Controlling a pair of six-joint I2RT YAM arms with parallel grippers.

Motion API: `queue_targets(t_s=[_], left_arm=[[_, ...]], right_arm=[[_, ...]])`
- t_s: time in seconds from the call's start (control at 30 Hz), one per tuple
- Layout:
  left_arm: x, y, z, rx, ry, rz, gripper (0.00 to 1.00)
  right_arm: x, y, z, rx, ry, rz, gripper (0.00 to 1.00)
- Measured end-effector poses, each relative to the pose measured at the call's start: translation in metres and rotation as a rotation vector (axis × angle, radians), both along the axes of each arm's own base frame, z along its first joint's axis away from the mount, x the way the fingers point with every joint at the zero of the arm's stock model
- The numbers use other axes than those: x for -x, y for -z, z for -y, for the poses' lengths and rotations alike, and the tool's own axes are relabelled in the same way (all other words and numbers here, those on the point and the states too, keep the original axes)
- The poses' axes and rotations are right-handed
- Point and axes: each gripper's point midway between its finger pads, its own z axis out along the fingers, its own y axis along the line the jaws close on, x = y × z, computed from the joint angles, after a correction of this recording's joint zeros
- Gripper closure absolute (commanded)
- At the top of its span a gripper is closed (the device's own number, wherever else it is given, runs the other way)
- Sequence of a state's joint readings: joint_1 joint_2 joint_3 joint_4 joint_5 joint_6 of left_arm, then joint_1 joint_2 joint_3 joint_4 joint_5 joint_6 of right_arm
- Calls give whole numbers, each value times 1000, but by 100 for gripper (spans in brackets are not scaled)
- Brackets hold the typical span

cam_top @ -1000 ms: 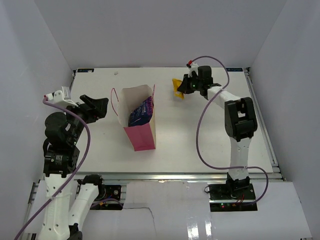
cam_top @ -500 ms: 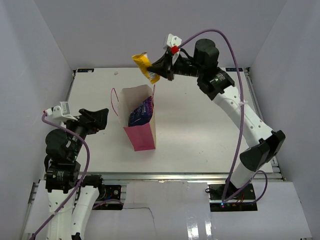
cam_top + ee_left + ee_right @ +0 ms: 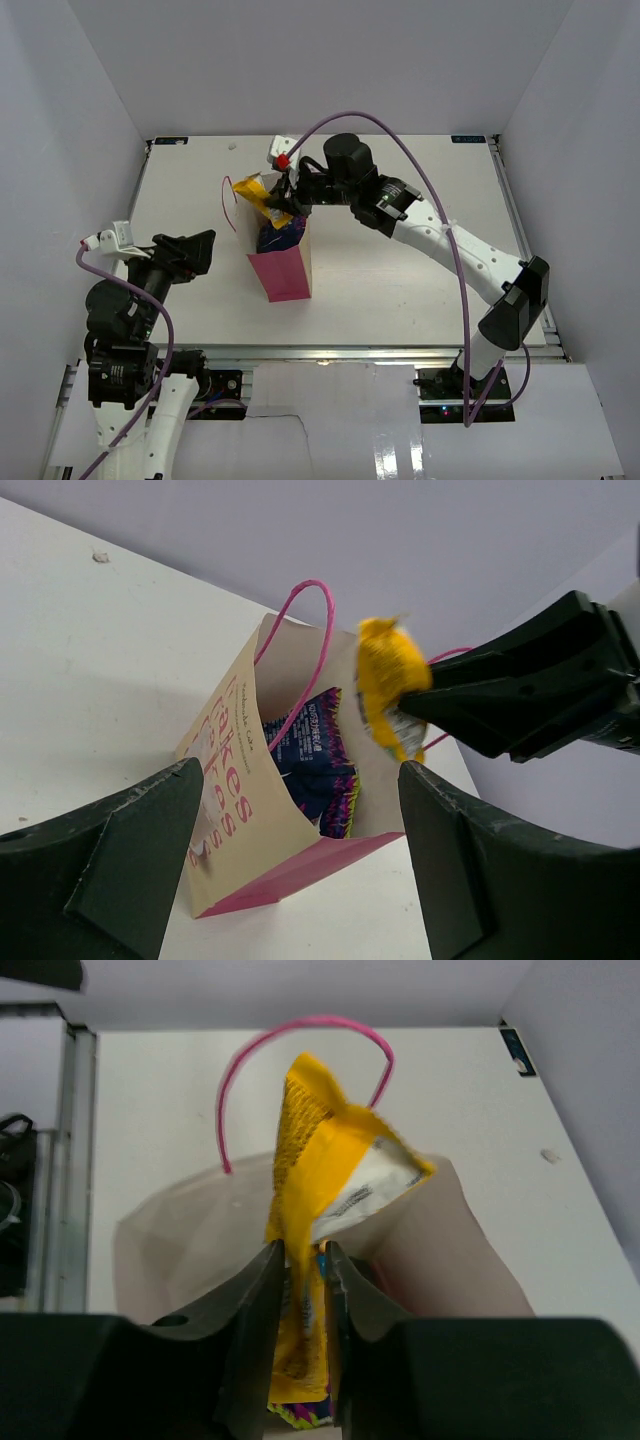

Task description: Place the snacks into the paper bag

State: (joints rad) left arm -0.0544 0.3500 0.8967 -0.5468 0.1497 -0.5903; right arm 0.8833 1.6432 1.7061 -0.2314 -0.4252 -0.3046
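Note:
The pink paper bag stands upright left of the table's middle, its mouth open. Inside it lies a purple-blue chip bag, also showing in the left wrist view as the chip bag. My right gripper reaches over the bag's mouth and is shut on a yellow wrapped bar. In the right wrist view the bar hangs between the fingers above the bag's cream inside. My left gripper stands open to the left of the bag, nothing in it.
White walls close in the table on three sides. A metal rail runs along the near edge. The right arm's purple cable arcs above the table. The bag's pink cord handle loops above the bar.
My right arm has lifted the yellow bar from the back of the table, just right of the middle, and swung it left to just above the bag's mouth. The left arm has shifted slightly nearer.

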Motion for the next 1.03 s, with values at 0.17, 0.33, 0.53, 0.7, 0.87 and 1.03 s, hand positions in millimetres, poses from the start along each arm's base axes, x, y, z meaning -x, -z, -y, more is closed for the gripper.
queue_targets(t_s=[0.17, 0.33, 0.53, 0.7, 0.87, 1.03], left_arm=[[1, 4, 0, 5, 0, -18, 10], [2, 7, 0, 7, 0, -29, 10], [1, 7, 0, 4, 0, -32, 10], [-2, 9, -1, -5, -4, -45, 9], [-6, 11, -1, -13, -8, -58, 8], [-16, 15, 0, -28, 0, -96, 8]], right_arm=[[-13, 20, 5, 44, 84, -22, 13], [-25, -1, 12, 26, 137, 50, 10], [-47, -63, 71, -67, 338, 134, 10], [-98, -71, 201, -120, 709, 109, 10], [-113, 16, 304, -5, 1075, -36, 10], [-91, 94, 355, 108, 1232, -173, 10]])
